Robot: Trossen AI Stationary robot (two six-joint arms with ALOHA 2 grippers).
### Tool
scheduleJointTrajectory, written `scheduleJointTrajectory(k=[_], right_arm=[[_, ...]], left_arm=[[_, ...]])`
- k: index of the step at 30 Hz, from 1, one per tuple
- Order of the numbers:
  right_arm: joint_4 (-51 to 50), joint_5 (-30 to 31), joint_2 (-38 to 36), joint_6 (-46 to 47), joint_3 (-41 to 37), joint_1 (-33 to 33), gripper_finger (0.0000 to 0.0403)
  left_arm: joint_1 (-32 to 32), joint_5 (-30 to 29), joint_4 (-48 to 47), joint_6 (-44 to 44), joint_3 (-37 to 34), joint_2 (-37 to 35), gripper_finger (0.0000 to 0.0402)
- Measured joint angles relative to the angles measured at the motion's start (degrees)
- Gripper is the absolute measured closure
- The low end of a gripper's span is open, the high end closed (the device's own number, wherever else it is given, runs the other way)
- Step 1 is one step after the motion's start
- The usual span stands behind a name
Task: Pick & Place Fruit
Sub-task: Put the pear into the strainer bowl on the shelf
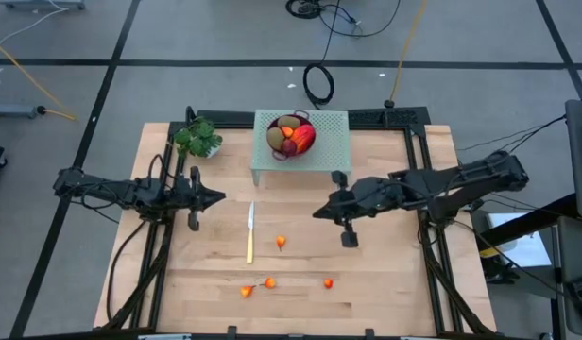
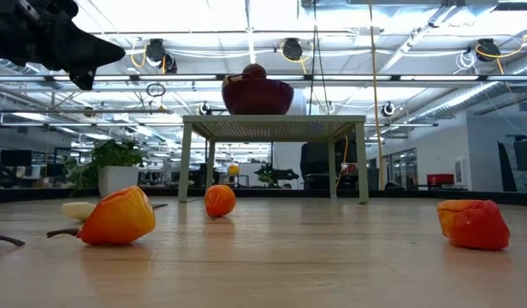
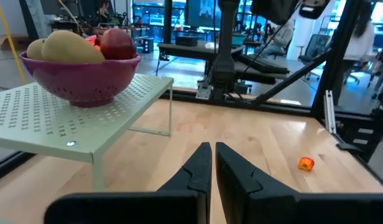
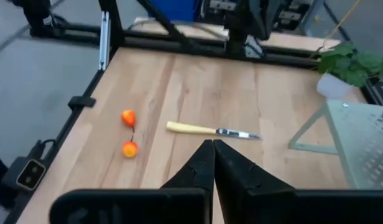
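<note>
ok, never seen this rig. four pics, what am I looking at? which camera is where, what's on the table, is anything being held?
It is a two-armed robot at a wooden table. One picture looks straight down, one looks level from the tabletop, and one comes from each wrist.

The left gripper and the right gripper both hover above the table, fingers shut, holding nothing.

At the back, a pale green perforated stand carries a dark red bowl filled with larger fruit. A potted plant stands beside it. A yellow-handled knife lies mid-table, with four small orange-red fruits loose on the wood near it.
</note>
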Motion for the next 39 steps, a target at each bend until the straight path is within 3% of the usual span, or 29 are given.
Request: scheduleJointTrajectory(k=[9, 14, 21, 25, 33, 39], right_arm=[[7.5, -0.1, -14.5, -0.1, -14.5, 0.0, 0.0402], [11.9, -0.1, -25.6, -0.1, -23.7, 0.0, 0.0402], [12.2, 0.0, -40.1, 1.0, -31.9, 0.0, 0.0402], [12.2, 0.0, -46.5, 0.9, -34.6, 0.0, 0.0402], [11.7, -0.1, -56.2, -0.5, -38.2, 0.0, 0.0402], [11.6, -2.0, -60.7, -0.9, -40.4, 0.0, 0.0402]], left_arm=[[0.0, -0.5, 9.6, -0.8, 0.0, 3.4, 0.038], [0.0, -2.6, 17.2, -0.8, 0.1, 9.6, 0.0381], [0.0, -5.4, 18.1, 0.1, 6.2, 20.3, 0.0381], [-0.2, -5.7, 16.3, 1.0, 12.4, 26.7, 0.0381], [-4.4, -6.3, 2.7, 0.3, 28.3, 39.2, 0.0381], [-8.5, -8.6, -6.6, -6.9, 39.1, 47.4, 0.0381]])
